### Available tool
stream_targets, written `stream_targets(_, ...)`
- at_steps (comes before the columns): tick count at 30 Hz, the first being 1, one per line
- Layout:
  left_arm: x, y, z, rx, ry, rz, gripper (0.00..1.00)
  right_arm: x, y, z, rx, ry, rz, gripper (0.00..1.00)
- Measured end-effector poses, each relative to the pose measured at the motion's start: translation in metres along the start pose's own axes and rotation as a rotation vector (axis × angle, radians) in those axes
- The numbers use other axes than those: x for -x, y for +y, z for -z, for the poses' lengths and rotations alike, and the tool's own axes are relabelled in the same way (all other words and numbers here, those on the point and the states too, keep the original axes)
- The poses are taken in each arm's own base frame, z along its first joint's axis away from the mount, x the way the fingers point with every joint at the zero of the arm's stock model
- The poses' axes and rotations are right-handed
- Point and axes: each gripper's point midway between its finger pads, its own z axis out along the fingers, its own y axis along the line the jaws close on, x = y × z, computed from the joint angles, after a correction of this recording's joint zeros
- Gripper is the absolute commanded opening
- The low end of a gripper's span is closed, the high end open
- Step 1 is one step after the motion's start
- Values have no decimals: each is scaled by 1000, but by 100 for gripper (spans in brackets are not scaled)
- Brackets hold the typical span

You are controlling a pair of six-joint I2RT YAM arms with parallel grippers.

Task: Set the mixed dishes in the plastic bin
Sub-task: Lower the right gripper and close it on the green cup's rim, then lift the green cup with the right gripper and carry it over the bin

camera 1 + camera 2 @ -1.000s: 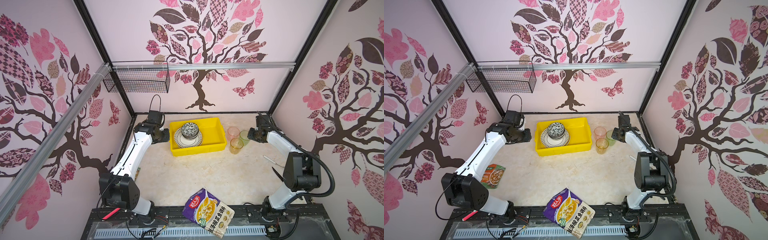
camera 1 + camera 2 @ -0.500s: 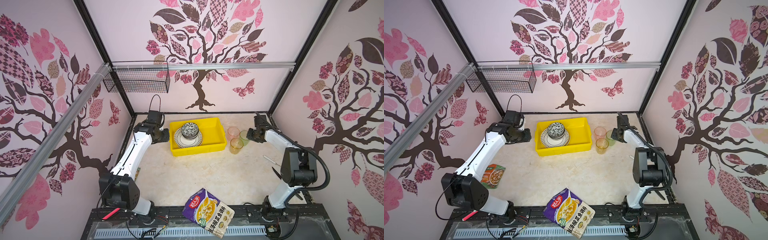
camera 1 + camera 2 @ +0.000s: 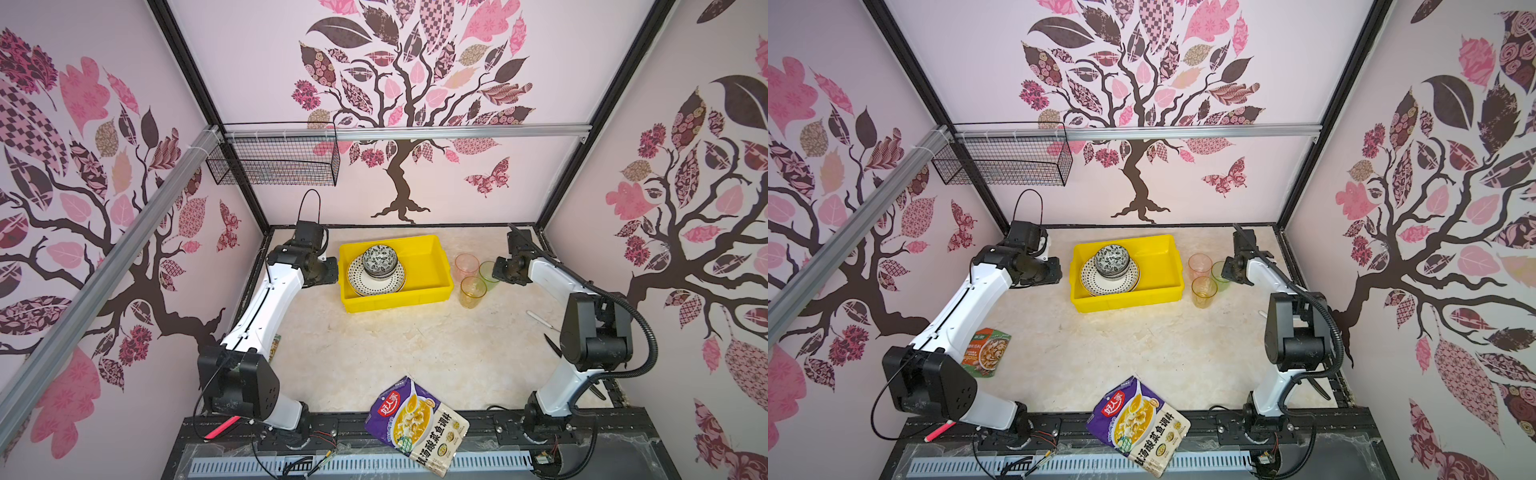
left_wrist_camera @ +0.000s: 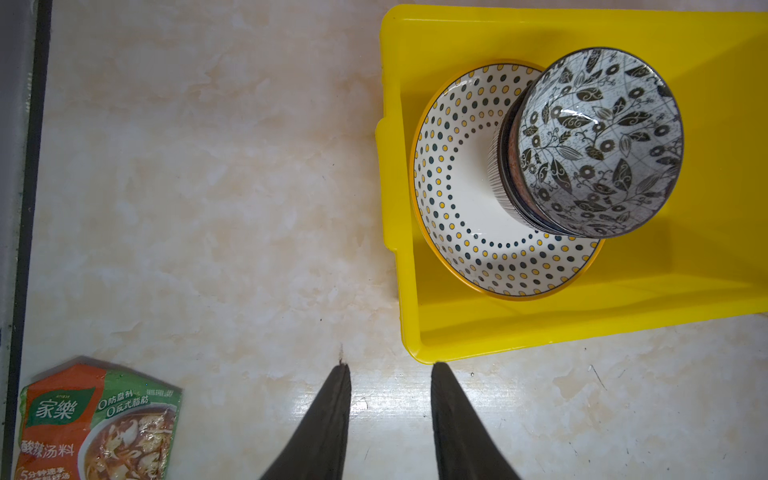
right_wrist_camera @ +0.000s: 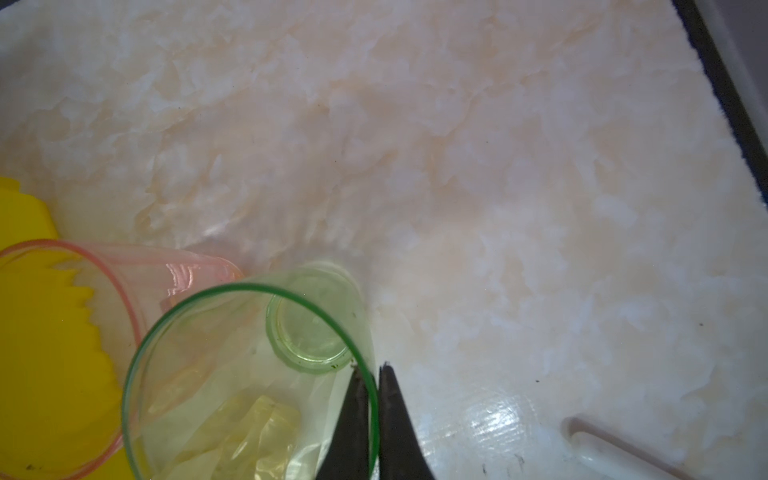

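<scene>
The yellow plastic bin point(image 3: 395, 305) point(image 3: 1129, 303) point(image 4: 390, 187) holds a dotted, yellow-rimmed plate point(image 3: 357, 280) point(image 3: 1090, 280) point(image 4: 457, 195). On that plate sits a stack of small bowls, the top one black-and-white floral point(image 3: 379, 259) point(image 3: 1111, 259) point(image 4: 598, 141). Right of the bin stand three tumblers: pink point(image 3: 466, 266) point(image 5: 83, 291), green point(image 3: 487, 274) point(image 3: 1219, 274) point(image 5: 249, 353) and amber point(image 3: 472, 291) point(image 3: 1203, 291). My right gripper point(image 5: 370, 368) point(image 3: 496, 270) is shut on the green tumbler's rim, one finger inside and one outside. My left gripper point(image 4: 388, 365) point(image 3: 328, 270) hangs open and empty beside the bin's left end.
A purple food pouch point(image 3: 417, 424) point(image 3: 1140, 424) lies at the front edge. A green-orange seasoning packet point(image 3: 986, 351) point(image 4: 95, 424) lies by the left arm. A white pen-like stick point(image 3: 540, 321) point(image 5: 602, 453) lies near the right arm. A black wire basket point(image 3: 274, 160) hangs on the back rail.
My right gripper has reached in a little toward the tumblers and closed its fingers on the green tumbler's rim. The left arm has not moved.
</scene>
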Motion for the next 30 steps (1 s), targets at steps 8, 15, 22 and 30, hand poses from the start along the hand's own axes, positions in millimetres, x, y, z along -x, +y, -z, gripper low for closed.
stream_targets(8,0,0,3,-2,-6,0,36,-3,-5,2,-25,17,18,0)
stream_targets(15,3,-1,15,-9,-40,0,36,-6,-6,4,-31,28,21,0)
stream_targets(22,3,-1,15,-10,-42,-1,36,3,-5,23,-21,-9,17,0)
stream_targets(30,1,-3,15,-22,-36,0,36,30,1,53,11,-92,6,0)
